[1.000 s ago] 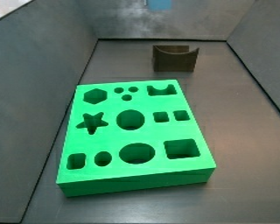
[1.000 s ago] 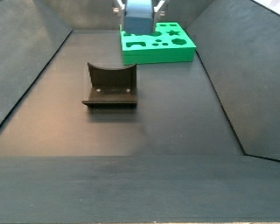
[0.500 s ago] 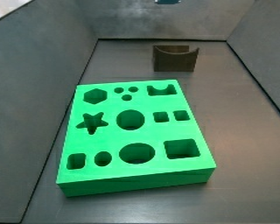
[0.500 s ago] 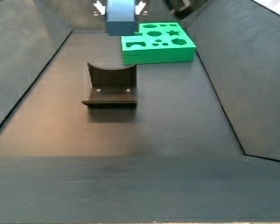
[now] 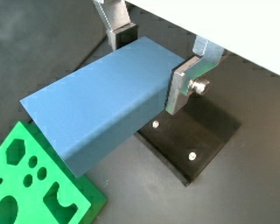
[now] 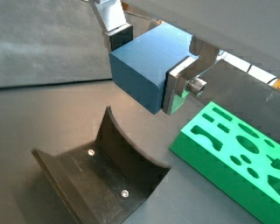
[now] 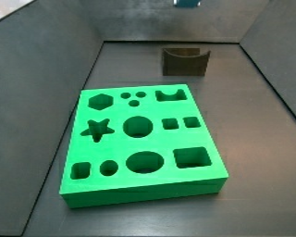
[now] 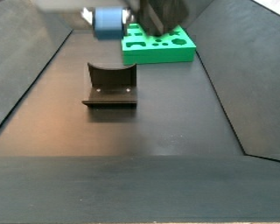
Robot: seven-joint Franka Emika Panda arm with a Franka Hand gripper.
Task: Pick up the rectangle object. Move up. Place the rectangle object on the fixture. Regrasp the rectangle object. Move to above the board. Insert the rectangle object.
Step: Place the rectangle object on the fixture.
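Observation:
The rectangle object (image 5: 101, 96), a plain blue block, is clamped between the silver fingers (image 5: 185, 80) of my gripper (image 5: 152, 59), which is shut on it. Both wrist views show this hold, with the block (image 6: 145, 63) in the air above the floor. The fixture (image 6: 101, 171), dark with a curved notch, stands below and a little ahead of the block. In a side view the block (image 8: 108, 22) hangs blurred high above the fixture (image 8: 109, 85), beside the board (image 8: 160, 44). Only a blue sliver (image 7: 185, 3) shows at the top edge above the fixture (image 7: 185, 61).
The green board (image 7: 144, 139) with its cut-out holes lies flat on the dark floor. Sloped grey walls (image 7: 45, 74) close in the work area on both sides. The fixture's base plate (image 5: 192, 147) shows small screws.
The gripper has carried the block sideways off the board toward the fixture's side and turned it. The board and fixture have not moved.

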